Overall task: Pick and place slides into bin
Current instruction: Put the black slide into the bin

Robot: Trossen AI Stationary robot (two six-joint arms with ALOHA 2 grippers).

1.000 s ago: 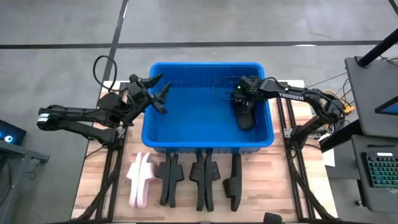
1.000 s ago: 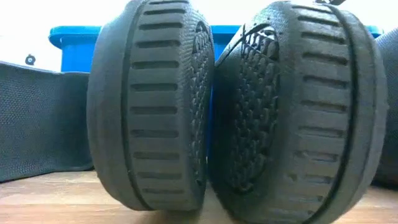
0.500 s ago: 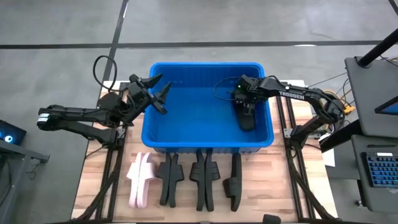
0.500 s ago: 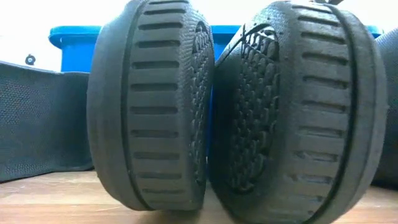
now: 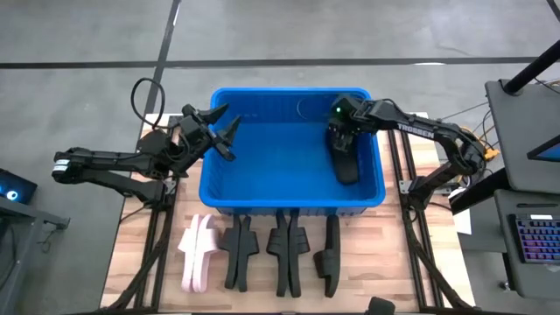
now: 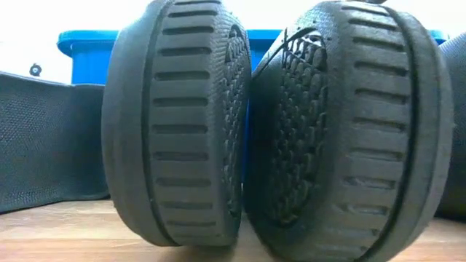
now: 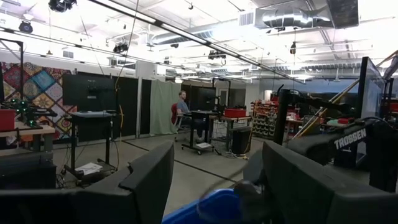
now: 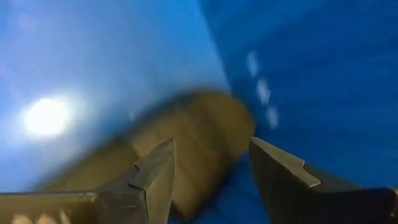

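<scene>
My right gripper (image 5: pixel 339 131) hangs spread inside the bin (image 5: pixel 222 187), directly over a black slide (image 5: pixel 346 166) lying lengthwise below it, nothing pinched. My left gripper (image 5: pixel 223 131), also spread and empty, waits at the bin's left rim; the tabletop slides (image 5: pixel 284 249) lie nearer neither.

Robotics lab, ceiling ducts (image 7: pixel 292 15), workstations (image 7: pixel 93 115)

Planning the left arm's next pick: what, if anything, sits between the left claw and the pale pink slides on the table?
The bin's front left corner does. The left claw hovers open at the bin's left wall, and the pale pink slides lie on bare tabletop in front of the bin, at the left end of the row, beside black slides.
</scene>
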